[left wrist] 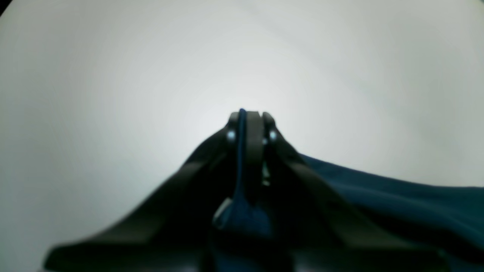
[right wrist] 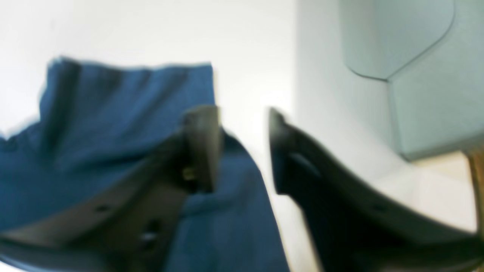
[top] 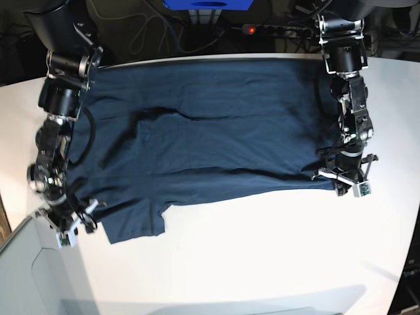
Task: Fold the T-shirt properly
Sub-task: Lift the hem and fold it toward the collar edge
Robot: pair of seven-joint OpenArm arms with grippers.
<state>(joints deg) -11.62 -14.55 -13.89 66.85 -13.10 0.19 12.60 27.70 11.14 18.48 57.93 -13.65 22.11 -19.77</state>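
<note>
The dark navy T-shirt point(top: 210, 131) lies spread on the white table point(top: 262, 262), folded over itself, with a sleeve point(top: 134, 226) sticking out at the lower left. My left gripper point(top: 344, 184) sits at the shirt's right edge. In the left wrist view this left gripper point(left wrist: 247, 117) is shut on a thin fold of the T-shirt point(left wrist: 397, 196). My right gripper point(top: 73, 226) stands at the shirt's lower left corner. In the blurred right wrist view the right gripper point(right wrist: 242, 147) is open, nothing shows between its fingers, and the T-shirt point(right wrist: 113, 113) lies under its left finger point(right wrist: 200, 143).
Behind the table's far edge are a power strip point(top: 269, 29) with a red light, cables and a blue object point(top: 207, 3). A pale grey panel point(top: 29, 275) sits at the table's lower left corner. Both arms come down along the shirt's two sides.
</note>
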